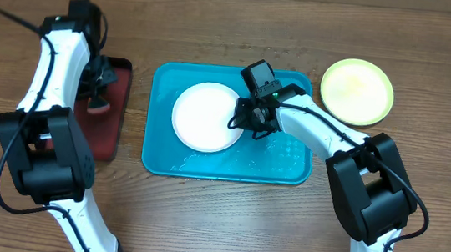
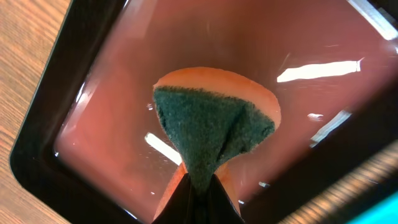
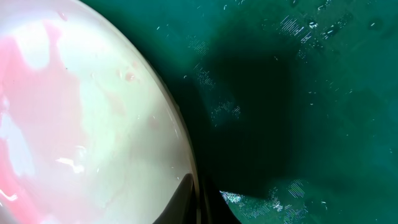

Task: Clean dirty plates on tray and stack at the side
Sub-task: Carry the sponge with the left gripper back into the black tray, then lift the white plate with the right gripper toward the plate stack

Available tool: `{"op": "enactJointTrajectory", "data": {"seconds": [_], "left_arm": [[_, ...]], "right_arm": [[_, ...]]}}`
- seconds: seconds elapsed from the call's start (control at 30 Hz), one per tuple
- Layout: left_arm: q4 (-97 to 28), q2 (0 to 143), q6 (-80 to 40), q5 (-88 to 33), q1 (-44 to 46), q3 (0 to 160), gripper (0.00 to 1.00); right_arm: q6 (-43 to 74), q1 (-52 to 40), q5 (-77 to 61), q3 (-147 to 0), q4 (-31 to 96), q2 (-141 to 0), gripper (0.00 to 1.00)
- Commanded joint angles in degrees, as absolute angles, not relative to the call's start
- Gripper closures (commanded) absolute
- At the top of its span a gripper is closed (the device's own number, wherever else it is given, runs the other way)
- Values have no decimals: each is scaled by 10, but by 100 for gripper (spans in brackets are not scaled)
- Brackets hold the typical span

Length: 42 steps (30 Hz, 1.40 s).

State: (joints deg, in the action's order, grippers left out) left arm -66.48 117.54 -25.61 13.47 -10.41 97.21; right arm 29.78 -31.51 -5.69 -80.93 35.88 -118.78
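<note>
Plates are seen in two places from overhead. The white plate (image 1: 201,117) lies inside the tray (image 1: 288,170), toward its left half. The yellow-green plate (image 1: 357,91) rests on the bench (image 1: 215,226) just beyond the tray's upper right corner, apart from it. The right tool (image 1: 247,120) is placed at the white plate's right edge. How it stands there is shown only by the right wrist view: the fingers (image 3: 183,200) are set close together at the rim, one over the plate's face and the other at its outer side, so the tool is clamped on the white plate. Pink smears across the plate's face are also made plain in that view, whereas from overhead the plate looks nearly clean. Wet specks are visible on the tray floor in both views.

The left tool (image 1: 94,95) is held over the red tray (image 1: 114,135), which lies on the bench left of the tray, near it but apart. Little of what it grips can be made out from overhead. In the left wrist view a sponge (image 2: 211,127), orange with a dark green scouring face, is shown pinched and folded in the tool's closed grip above the red tray's glossy floor. Whether the sponge touches that floor cannot be told.
</note>
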Motion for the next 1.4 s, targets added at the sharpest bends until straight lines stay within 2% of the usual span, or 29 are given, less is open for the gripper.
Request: {"op": "enactJointTrajectory", "data": {"seconds": [0.0,0.03,0.07,0.13,0.17,0.53,0.67,0.7,0.73,0.77,1.07,1.37], "left_arm": [[-642,1162,-267,126,-126,938,94],[-639,1162,-267,119,-130,935,92],[-637,1162,-267,111,-133,933,84],[-631,1162,-267,102,-140,931,56],[-629,1162,-267,99,-142,931,49],[-669,1144,-266,46,-147,997,49],[-668,1124,-266,46,-157,1012,39],[-668,1122,-266,46,-159,1012,30],[-668,1121,-266,46,-161,1012,9],[-669,1121,-266,46,-161,1011,0],[-670,1122,-266,46,-161,1010,0],[-670,1122,-266,46,-161,1010,0]], "right_arm": [[298,-312,-45,-806,361,-1188,96],[298,-312,-45,-806,361,-1188,96],[298,-312,-45,-806,361,-1188,96],[298,-312,-45,-806,361,-1188,96],[298,-312,-45,-806,360,-1188,96],[288,-312,-46,-826,367,-1179,96],[244,-314,-45,-864,380,-1154,96],[224,-316,-44,-878,387,-1146,96],[207,-319,-31,-895,400,-1137,96],[193,-323,-8,-910,413,-1129,96],[106,-391,303,-1021,528,-1111,96],[-26,-477,656,-1036,504,-1111,96]]}}
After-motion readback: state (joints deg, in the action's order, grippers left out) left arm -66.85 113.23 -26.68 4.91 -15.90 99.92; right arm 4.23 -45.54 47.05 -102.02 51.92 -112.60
